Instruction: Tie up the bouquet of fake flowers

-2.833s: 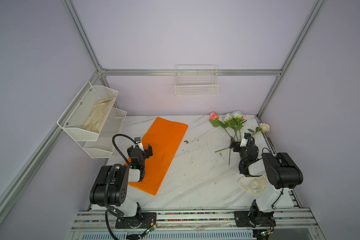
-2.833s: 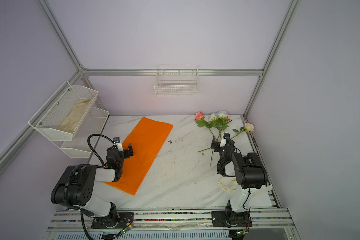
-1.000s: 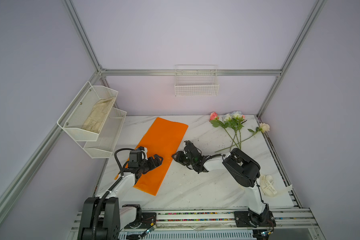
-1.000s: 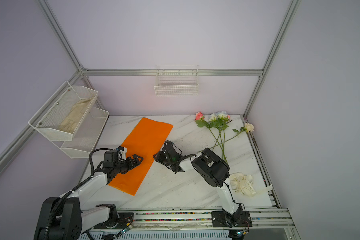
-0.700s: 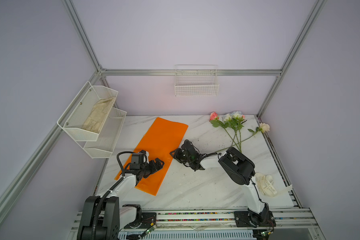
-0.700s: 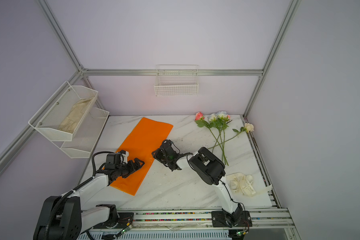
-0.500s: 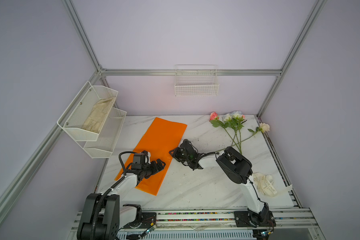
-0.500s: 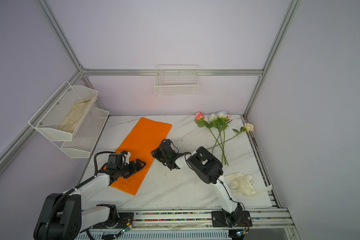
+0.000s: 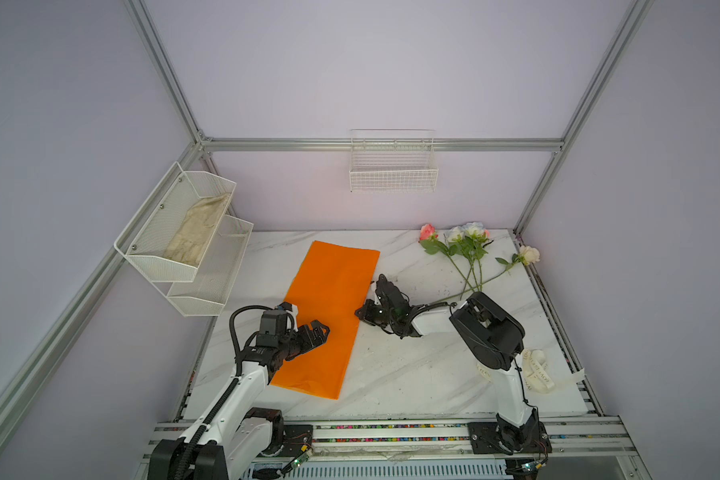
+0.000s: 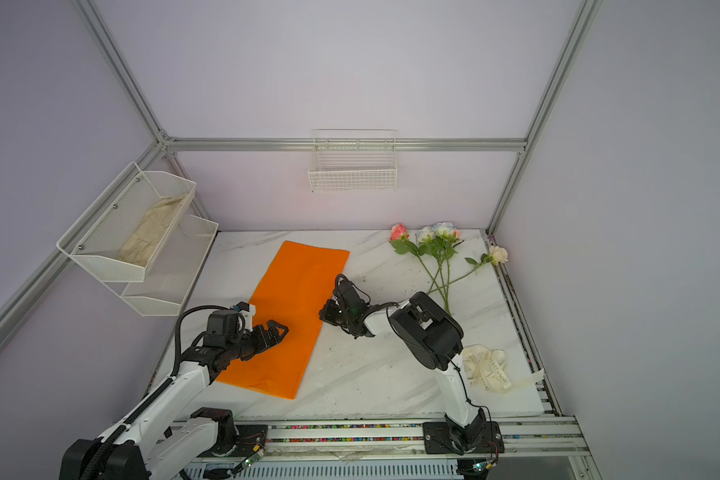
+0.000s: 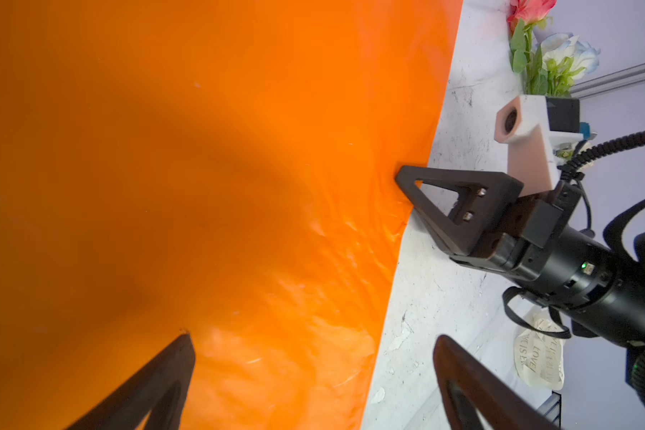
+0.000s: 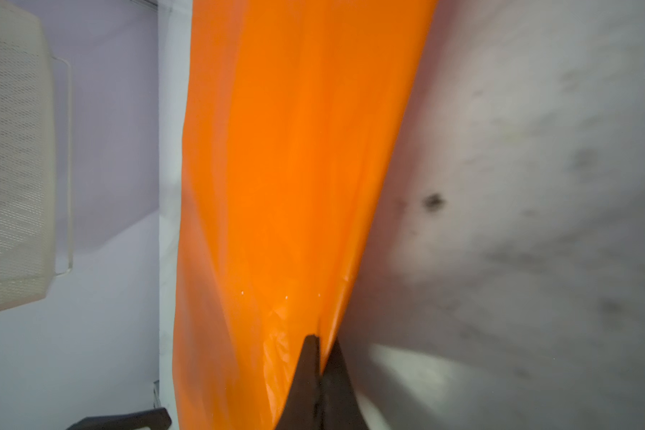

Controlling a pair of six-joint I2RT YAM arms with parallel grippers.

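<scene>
Bench (image 9: 412, 374), white marble-look top, noted front to back

- Near right corner: loose cream ribbon with printed lettering (image 9: 537, 370) (image 10: 488, 368), bunched up, well apart from paper and flowers
- Left gripper (image 9: 323, 330) (image 10: 281, 328): fingers spread wide, nothing between them, poised over the near-left part of the glossy orange wrapping paper (image 9: 329, 291) (image 10: 296, 286). Contact with it: none
- The paper is a flat rectangular sheet, left of centre on the bench. Its long axis runs near to far, with the far end leaning slightly right
- Right gripper (image 9: 358, 311) (image 12: 315, 340) reaches across from the right, fingers closed on the sheet's right long edge about mid-length. In the left wrist view the paper is puckered at the pinch
- Far right: artificial roses, pink, white and cream on thin green leafy stems (image 9: 470, 257) (image 10: 439, 255), lying apart from the sheet. Heads point to the back wall, stems converge toward the front, and the cream head splays right
- Left wall: white mesh two-tier shelf (image 9: 159, 266), with a cream cloth (image 9: 196, 232) in the upper tier
- Back wall: white wire basket (image 9: 393, 174)
</scene>
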